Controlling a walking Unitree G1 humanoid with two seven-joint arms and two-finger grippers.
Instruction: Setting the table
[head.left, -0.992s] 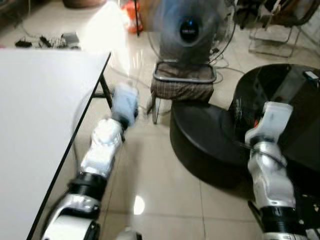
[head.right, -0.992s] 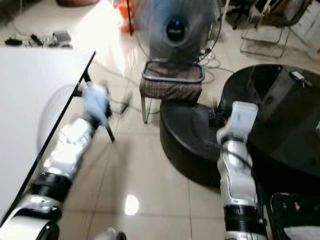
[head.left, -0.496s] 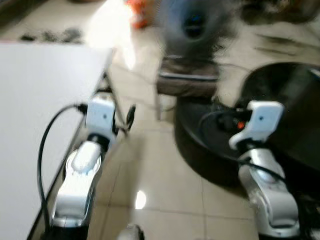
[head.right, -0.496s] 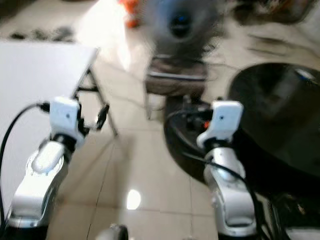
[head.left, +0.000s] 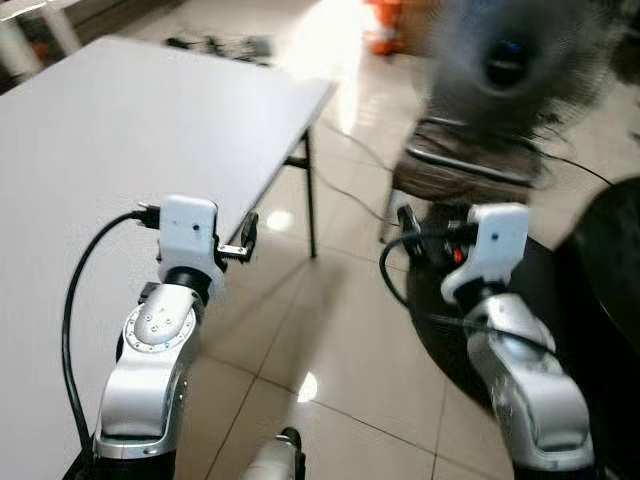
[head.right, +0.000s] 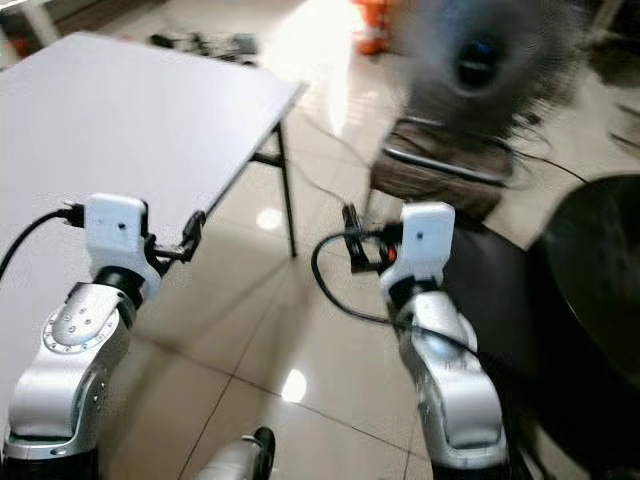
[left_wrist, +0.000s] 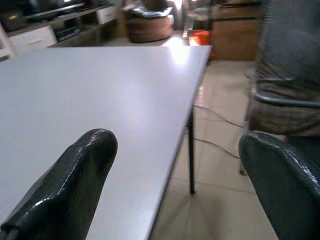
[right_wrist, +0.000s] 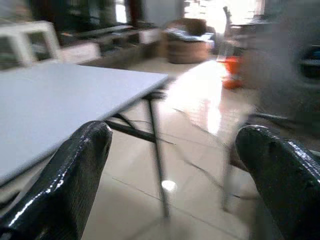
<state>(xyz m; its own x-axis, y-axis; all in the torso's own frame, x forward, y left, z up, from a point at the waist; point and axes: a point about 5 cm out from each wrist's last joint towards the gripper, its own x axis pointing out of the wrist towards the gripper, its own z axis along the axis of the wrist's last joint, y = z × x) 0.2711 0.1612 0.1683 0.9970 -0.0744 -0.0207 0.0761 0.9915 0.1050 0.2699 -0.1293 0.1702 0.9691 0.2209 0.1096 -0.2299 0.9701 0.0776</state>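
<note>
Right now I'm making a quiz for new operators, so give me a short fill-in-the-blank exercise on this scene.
1. The left gripper has its fingers ____, with nothing between them.
2. The white table stands on the robot's ____ side.
3. The chair sits just in front of a standing ____, blurred in these views.
4. The floor is covered in glossy ____.

Missing words: open; left; fan; tiles
</note>
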